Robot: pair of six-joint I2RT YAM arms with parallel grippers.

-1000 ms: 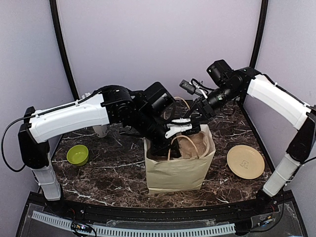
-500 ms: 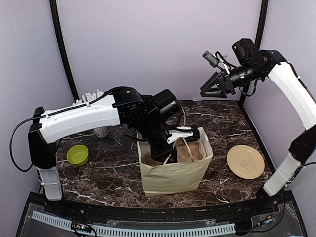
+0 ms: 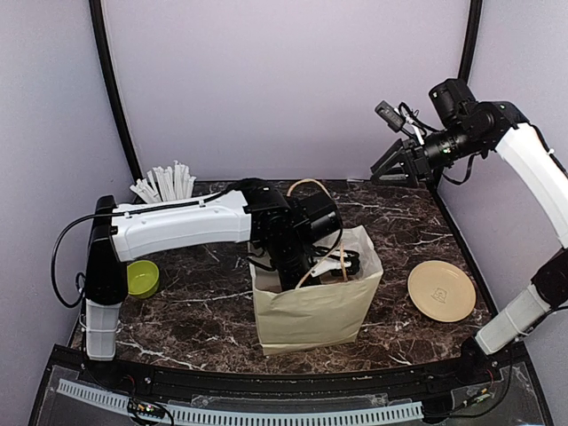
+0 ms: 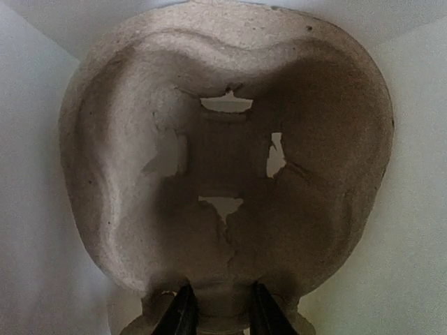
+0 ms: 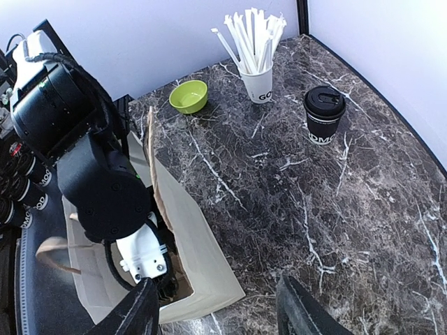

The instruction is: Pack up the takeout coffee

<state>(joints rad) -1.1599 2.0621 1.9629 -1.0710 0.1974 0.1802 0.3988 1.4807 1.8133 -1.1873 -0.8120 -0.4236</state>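
Note:
The takeout coffee (image 5: 324, 115), a dark-sleeved cup with a black lid, stands upright on the marble in the right wrist view; the top view does not show it. My right gripper (image 5: 220, 315) hangs high above the table, open and empty, far from the cup; the top view has it at the back right (image 3: 397, 165). My left gripper (image 4: 222, 317) reaches down inside the brown paper bag (image 3: 315, 302). Its fingers (image 4: 183, 314) are shut on the near tab of a moulded pulp cup carrier (image 4: 223, 160) that fills the bag's floor.
A pale cup of white straws (image 3: 169, 182) stands at the back left, and a lime-green bowl (image 3: 140, 277) sits at the left behind the left arm's base. A tan plate (image 3: 441, 290) lies to the right of the bag. Bare marble (image 5: 349, 209) surrounds the coffee.
My right gripper has left the bag's mouth, risen to the back right and opened. My left arm has sunk deeper into the bag, still gripping the carrier.

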